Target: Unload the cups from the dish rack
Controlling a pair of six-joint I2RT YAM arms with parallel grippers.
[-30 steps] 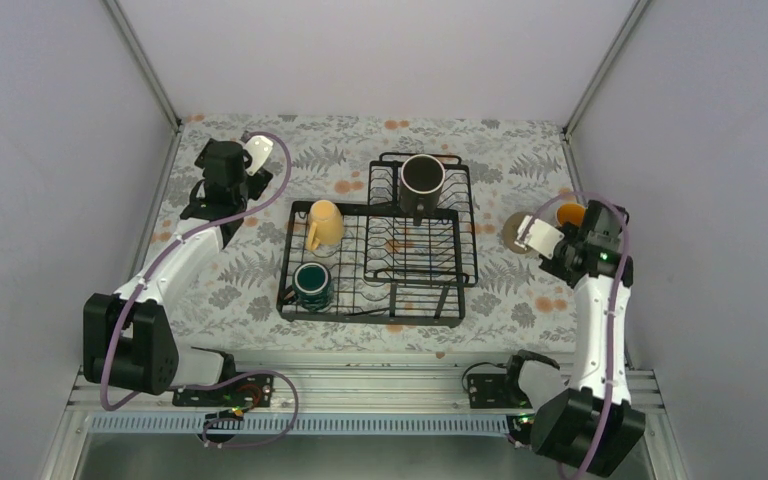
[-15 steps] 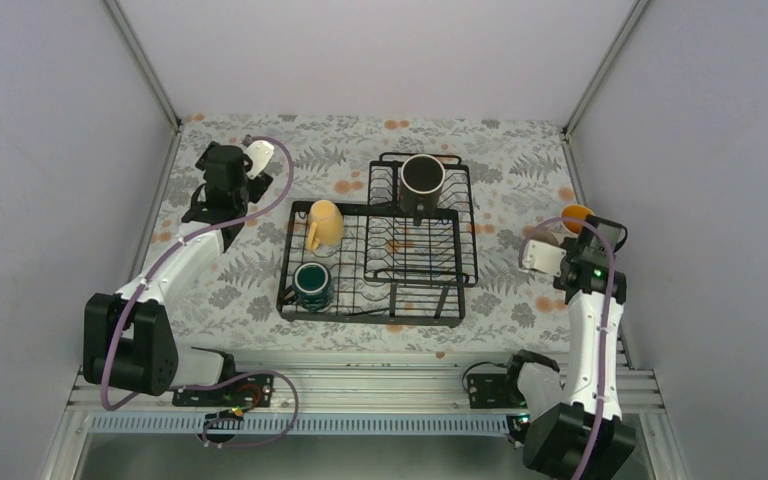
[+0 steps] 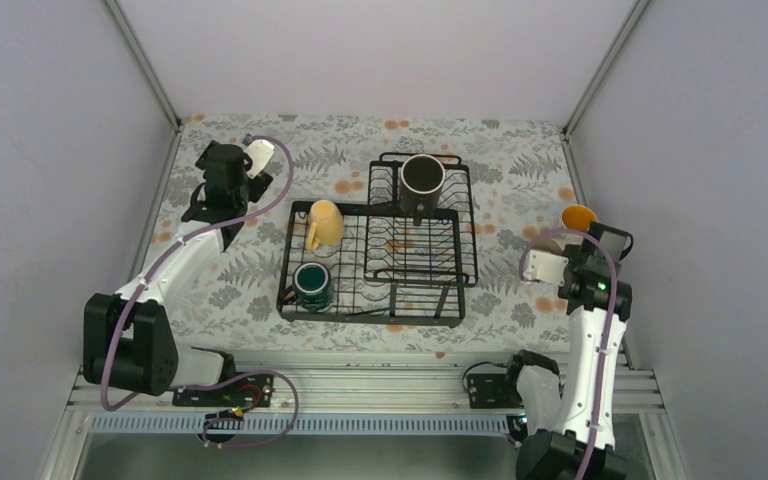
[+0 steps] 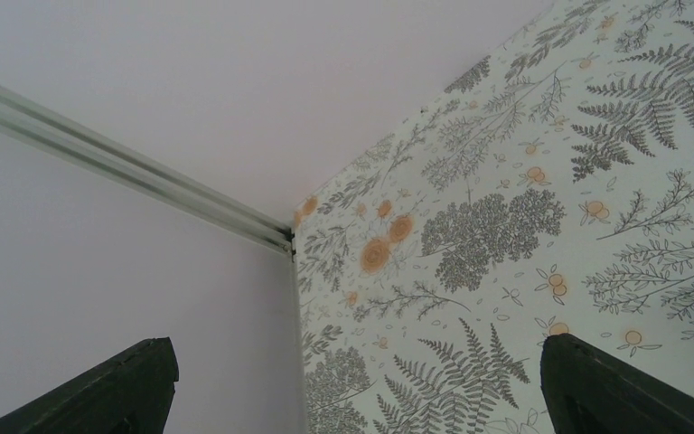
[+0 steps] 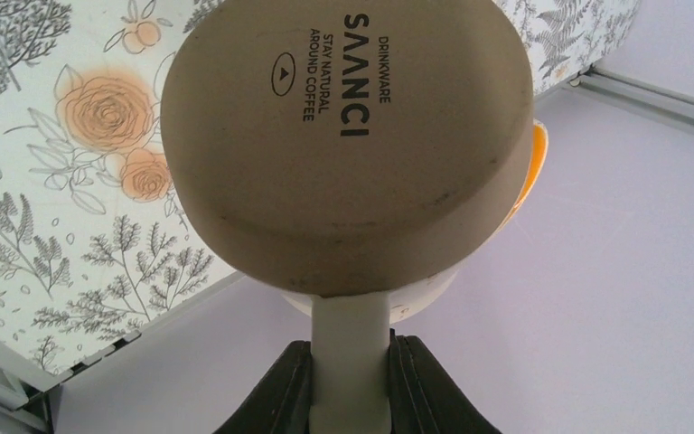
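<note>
The black wire dish rack (image 3: 452, 300) stands mid-table. It holds a black mug (image 3: 422, 178) in its raised basket, a pale yellow mug (image 3: 324, 224) on its side, and a dark teal-green mug (image 3: 312, 284) upside down. My right gripper (image 3: 577, 252) (image 5: 351, 354) is shut on the handle of the cream-white mug (image 5: 343, 136), held tilted above the table's right edge, with its beige bottom (image 3: 578, 215) showing. My left gripper (image 3: 216, 162) (image 4: 361, 384) is open and empty near the far left corner.
The floral tablecloth (image 3: 520, 165) covers the table. Grey walls close in on the left, back and right, with metal corner posts (image 3: 140, 60). The right wall is close beside the held mug.
My right arm has drawn back toward the near right with the cream-white mug, turning it. The left arm has barely moved.
</note>
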